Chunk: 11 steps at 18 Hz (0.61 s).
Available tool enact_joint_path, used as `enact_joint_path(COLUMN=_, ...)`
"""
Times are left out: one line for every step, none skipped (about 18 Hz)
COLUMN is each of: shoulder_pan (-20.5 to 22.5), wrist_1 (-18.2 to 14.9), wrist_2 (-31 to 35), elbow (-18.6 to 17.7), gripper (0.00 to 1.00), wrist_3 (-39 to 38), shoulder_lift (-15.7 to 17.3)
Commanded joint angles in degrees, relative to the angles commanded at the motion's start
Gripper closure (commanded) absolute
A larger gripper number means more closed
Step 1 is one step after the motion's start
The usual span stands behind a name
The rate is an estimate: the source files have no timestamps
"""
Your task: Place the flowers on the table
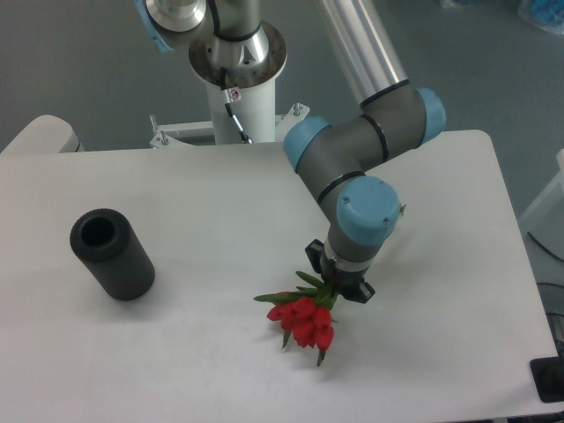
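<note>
The flowers [304, 319], a small bunch of red tulip buds with green leaves, are at the front middle of the white table [220, 194]. Their buds point toward the front edge and sit low over or on the tabletop. Their stems run up into my gripper [333, 289], which points down from the blue wrist joint and looks shut on them. The fingertips are mostly hidden by the wrist and the leaves. I cannot tell whether the buds touch the table.
A black hollow cylinder [113, 254] stands upright at the left of the table, its opening facing up. The arm's white base post [238, 97] stands at the table's back edge.
</note>
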Motion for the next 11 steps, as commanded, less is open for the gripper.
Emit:
enact_joint_path(shoulder_pan=0.62, wrist_1=0.44, wrist_2=-0.09, elbow=-0.09, gripper=0.97, wrist_3=0.0, shoulder_lift=0.0)
enact_joint_path(shoulder_pan=1.06, wrist_1=0.62, wrist_2=-0.09, elbow=-0.18, gripper=0.97, wrist_3=0.09, shoulder_lift=-0.17)
enact_joint_path(shoulder_pan=1.16, wrist_1=0.62, wrist_2=-0.09, elbow=-0.1, gripper=0.96, wrist_3=0.18, shoulder_lift=-0.26)
enact_joint_path(shoulder_pan=1.33, wrist_1=0.71, wrist_2=0.0, elbow=-0.18, gripper=0.95, wrist_3=0.18, shoulder_lift=-0.35)
enact_joint_path(shoulder_pan=1.42, wrist_1=1.14, wrist_2=0.0, elbow=-0.18, gripper=0.95, wrist_3=0.18, shoulder_lift=-0.43)
enact_joint_path(shoulder_pan=1.42, wrist_1=1.67, wrist_2=0.0, elbow=-0.27, gripper=0.92, wrist_3=0.18, shoulder_lift=-0.61)
enact_joint_path(shoulder_pan=1.42, wrist_1=2.29, wrist_2=-0.09, elbow=-0.36, gripper=0.87, wrist_3=0.18, shoulder_lift=-0.7)
enact_joint_path(shoulder_pan=1.51, wrist_1=2.47, wrist_2=-0.09, elbow=-0.36, gripper=0.77, wrist_3=0.18, shoulder_lift=-0.61)
enact_joint_path(shoulder_pan=1.6, wrist_1=2.64, wrist_2=-0.09, elbow=-0.45, gripper=0.62, wrist_3=0.18, shoulder_lift=-0.61)
enact_joint_path(shoulder_pan=1.51, wrist_1=2.64, wrist_2=0.0, elbow=-0.36, gripper=0.46, wrist_3=0.18, shoulder_lift=-0.61)
enact_joint_path(shoulder_pan=1.51, wrist_1=2.64, wrist_2=0.0, elbow=-0.45, gripper=0.16, wrist_3=0.09, shoulder_lift=-0.52)
